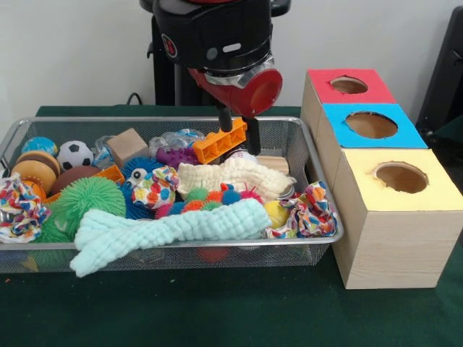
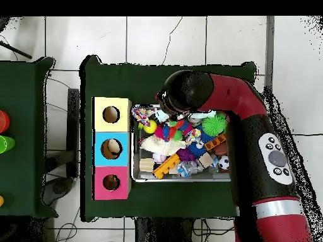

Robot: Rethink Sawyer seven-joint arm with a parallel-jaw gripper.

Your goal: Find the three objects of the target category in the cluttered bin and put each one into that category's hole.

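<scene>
The wire mesh bin [image 1: 166,120] is full of toys and cloths. It also shows in the overhead view [image 2: 180,180], partly under my arm. My gripper [image 1: 239,126] hangs over the bin's near side with its two dark fingers apart and nothing between them. An orange ladder-like block [image 1: 219,142] lies tilted well behind the fingers, at the bin's far side. It also shows in the overhead view [image 2: 165,166]. Three wooden boxes stand beside the bin, with a red top [image 1: 349,87], a blue top [image 1: 371,124] and a yellow top [image 1: 400,177], each with a round hole.
In the bin lie a mint cloth [image 1: 166,231], a cream cloth [image 1: 231,176], a green spiky ball [image 1: 90,196], a soccer ball [image 1: 74,154], a wooden cube [image 1: 128,144], a purple toy [image 1: 177,155] and a patterned fabric ring [image 1: 311,211]. Something pale shows inside the blue box's hole [image 2: 111,148].
</scene>
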